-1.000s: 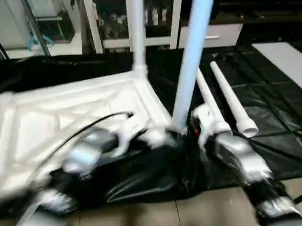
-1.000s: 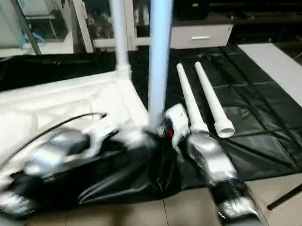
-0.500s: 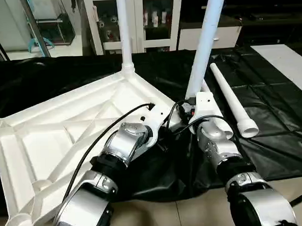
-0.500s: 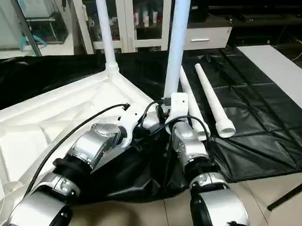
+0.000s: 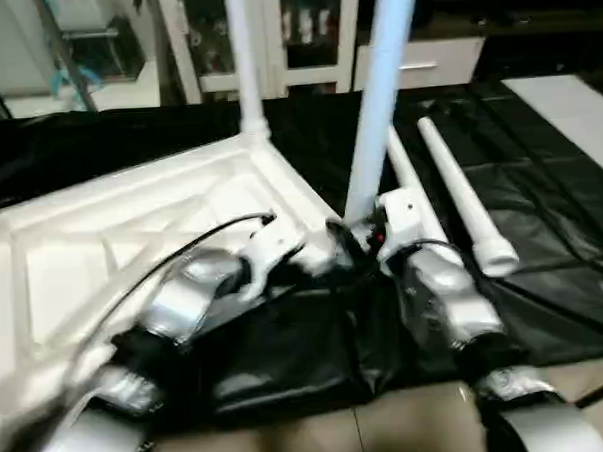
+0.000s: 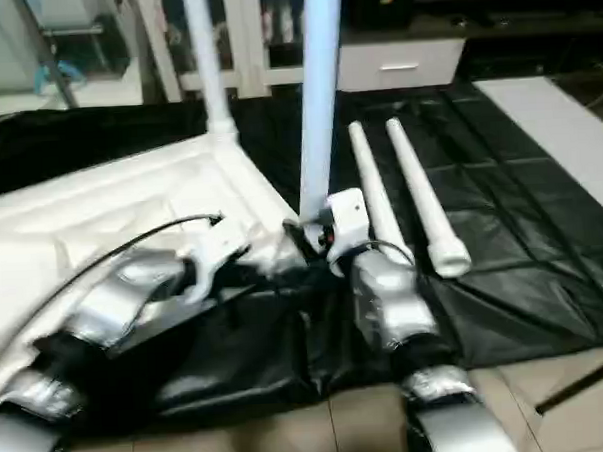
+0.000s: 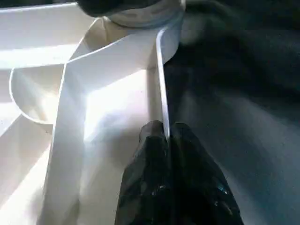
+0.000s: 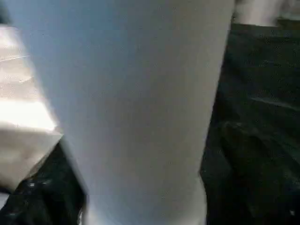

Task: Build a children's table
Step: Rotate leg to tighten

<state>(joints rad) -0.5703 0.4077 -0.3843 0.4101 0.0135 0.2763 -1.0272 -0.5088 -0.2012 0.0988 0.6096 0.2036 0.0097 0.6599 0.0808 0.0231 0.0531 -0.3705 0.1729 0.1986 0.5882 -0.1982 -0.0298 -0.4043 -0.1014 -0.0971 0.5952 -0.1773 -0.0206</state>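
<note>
Tabletop (image 5: 131, 223) lying underside up on black-covered work table (image 5: 541, 206). Left gripper (image 7: 168, 136) pinching tabletop's thin side rim, jaws clamped on it, near corner socket. Upright leg (image 5: 376, 103) standing in that corner, right gripper (image 5: 367, 238) sitting at its base; jaw state unreadable. Second leg (image 5: 244, 58) standing at far corner. Two loose legs (image 5: 460, 194) lying just right of right gripper.

**Silver arms, black joints, white wrist housings**

We see two silver, rounded metal forearms, the left forearm (image 5: 189, 296) and the right forearm (image 5: 447, 302), each broken by black bands at the joints. Toward the wrist each arm carries a white plastic housing (image 5: 403, 220). A thin black cable (image 5: 183, 253) arcs over the left arm to its wrist, and short black cables loop beside the right wrist, where a small red spot shows. The left gripper (image 7: 168, 140) has two glossy black fingers with rounded tips.
</note>
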